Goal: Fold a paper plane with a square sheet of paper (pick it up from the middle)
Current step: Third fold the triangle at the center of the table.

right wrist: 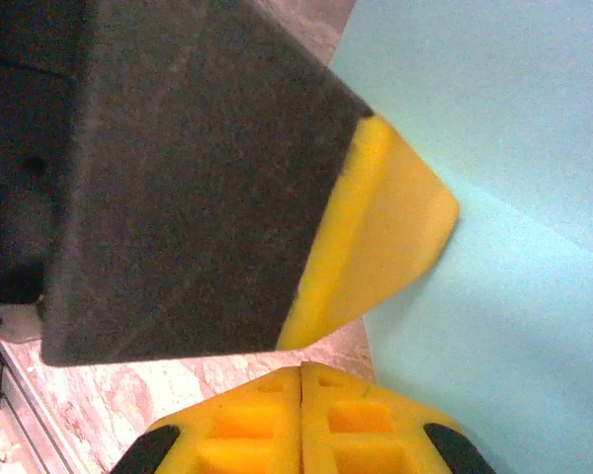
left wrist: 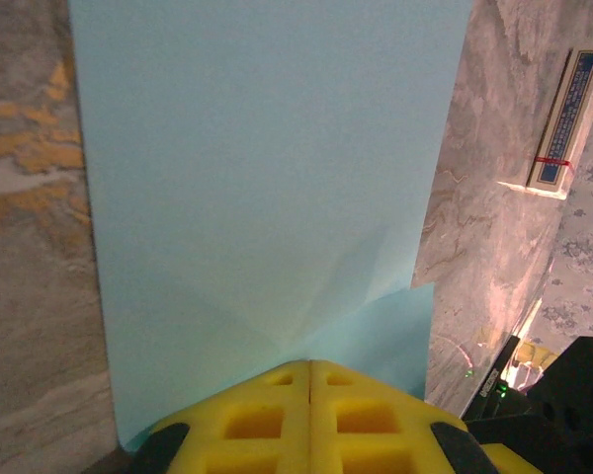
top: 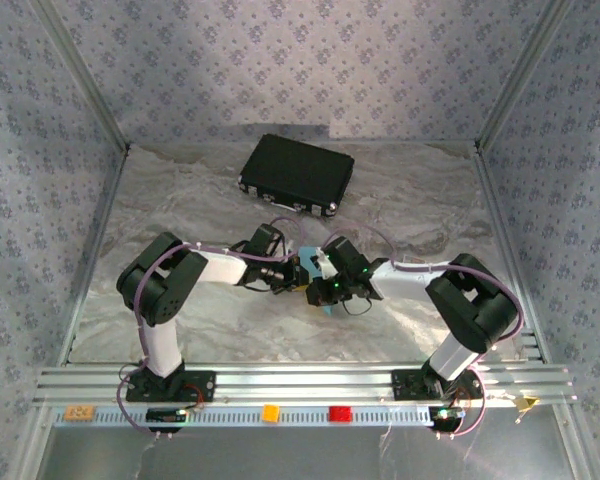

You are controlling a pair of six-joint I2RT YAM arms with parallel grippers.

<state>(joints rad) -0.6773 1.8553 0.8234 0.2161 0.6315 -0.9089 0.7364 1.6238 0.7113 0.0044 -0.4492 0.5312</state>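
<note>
Left end effector [left wrist: 309,370] clamped on square sheet of paper [left wrist: 267,168], steadying fold; right end effector [right wrist: 301,373] opening, grip unclear.

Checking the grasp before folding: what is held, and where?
The left gripper pinches the light blue paper at its near edge, where creases meet. The right gripper is opening, hold unclear.

Our left arm [top: 170,300] and right arm [top: 465,310] — black joints, white links, looping purple cables — stand on black bases [top: 175,385]; we see yellow, grid-moulded fingers [left wrist: 311,420] backed in matte black.
</note>
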